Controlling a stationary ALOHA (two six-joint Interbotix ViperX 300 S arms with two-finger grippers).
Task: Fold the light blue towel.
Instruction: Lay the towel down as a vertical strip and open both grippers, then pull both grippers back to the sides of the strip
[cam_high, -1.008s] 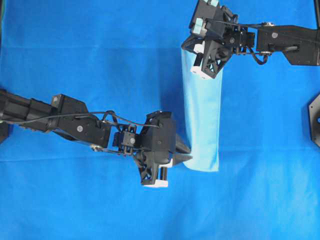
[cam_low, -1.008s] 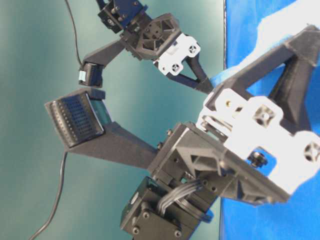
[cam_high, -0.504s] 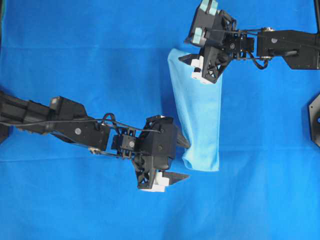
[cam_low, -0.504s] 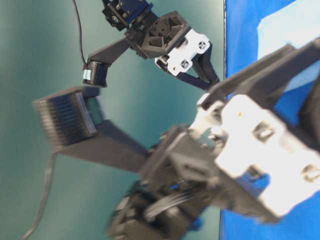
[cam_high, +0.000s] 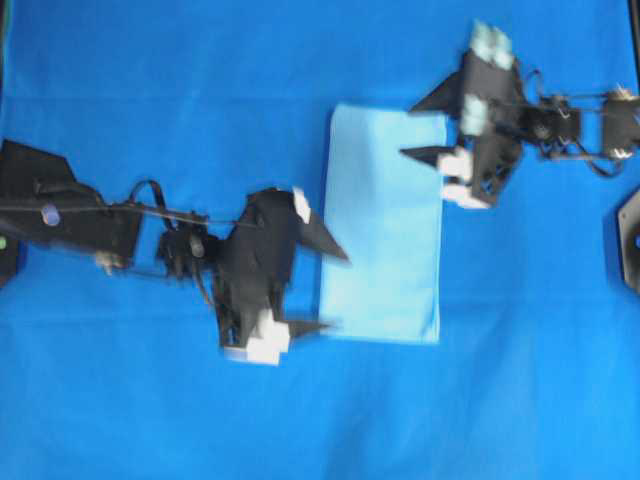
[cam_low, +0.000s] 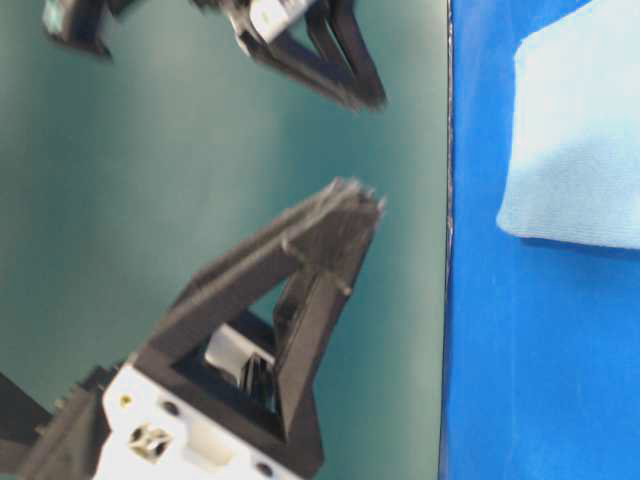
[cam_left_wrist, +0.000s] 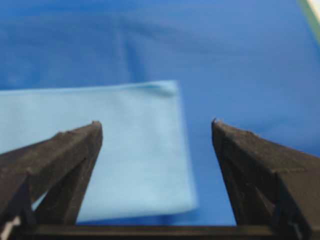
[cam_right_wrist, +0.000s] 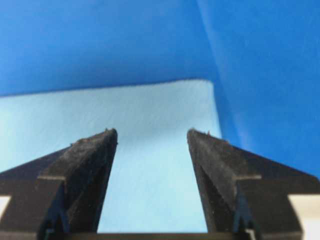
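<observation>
towel: we see the light blue towel (cam_high: 383, 225) folded flat mid-table (cam_high: 150, 90)
left tool (cam_high: 325, 290): spread, empty
right tool (cam_high: 425, 125): spread, empty

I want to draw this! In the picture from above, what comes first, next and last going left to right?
Left gripper with open fingers → light blue towel, lying flat → right gripper with open fingers, all over the dark blue table covering.
</observation>
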